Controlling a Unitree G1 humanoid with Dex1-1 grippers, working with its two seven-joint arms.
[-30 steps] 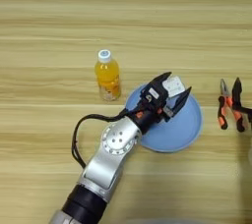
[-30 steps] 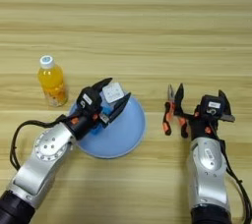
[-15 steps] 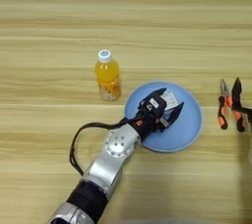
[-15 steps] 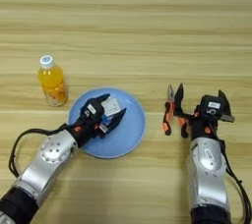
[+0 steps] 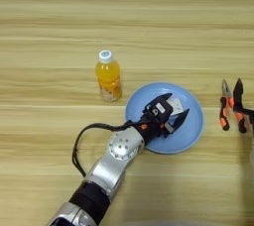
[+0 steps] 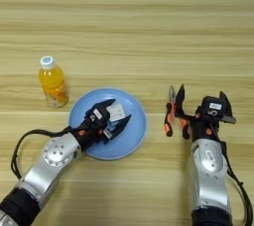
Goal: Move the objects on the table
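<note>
A round light-blue plate lies on the table at centre. Over it is a small pale grey square block. My left gripper reaches over the plate from the near left. It holds the block, with one black finger on each side. A small bottle of orange drink with a white cap stands upright just left of the plate. My right gripper sits parked to the right of the plate, its fingers spread.
Pliers with orange handles lie on the wood between the plate and my right gripper, close to its left finger. A black cable loops beside my left forearm. Bare planks stretch across the far half of the table.
My left gripper has drawn back from the plate's far rim to over its middle, bringing the block with it. The block is still held over the plate. Bottle and right arm have not moved.
</note>
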